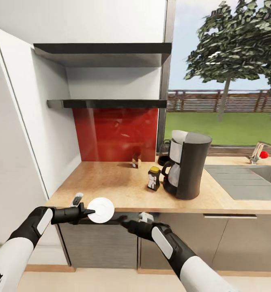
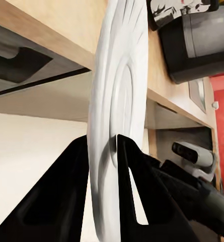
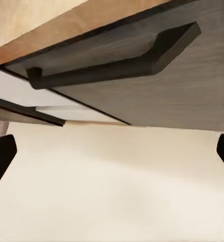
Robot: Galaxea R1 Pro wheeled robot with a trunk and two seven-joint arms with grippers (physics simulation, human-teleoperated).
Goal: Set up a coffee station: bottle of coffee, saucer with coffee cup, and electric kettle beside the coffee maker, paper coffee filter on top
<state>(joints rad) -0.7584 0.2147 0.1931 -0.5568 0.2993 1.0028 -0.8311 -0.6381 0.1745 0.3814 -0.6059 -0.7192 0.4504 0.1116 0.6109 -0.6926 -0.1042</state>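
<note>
Left gripper [image 1: 88,211] pinches the saucer [image 1: 101,209] by its rim, held on edge at the countertop's [image 1: 111,182] front edge. Right gripper [image 1: 121,221] hangs open, empty. Level the saucer first, then lower it flat just beside the coffee maker [image 1: 187,164].

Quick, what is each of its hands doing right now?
Left gripper: closed on the saucer, gripping its rim.
Right gripper: open, holding nothing.

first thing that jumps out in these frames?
The white saucer, pinched at its rim in the left pincer at the countertop's front edge. Then the tall dark coffee maker further right on the countertop, the bottle of coffee just beside it.
</note>
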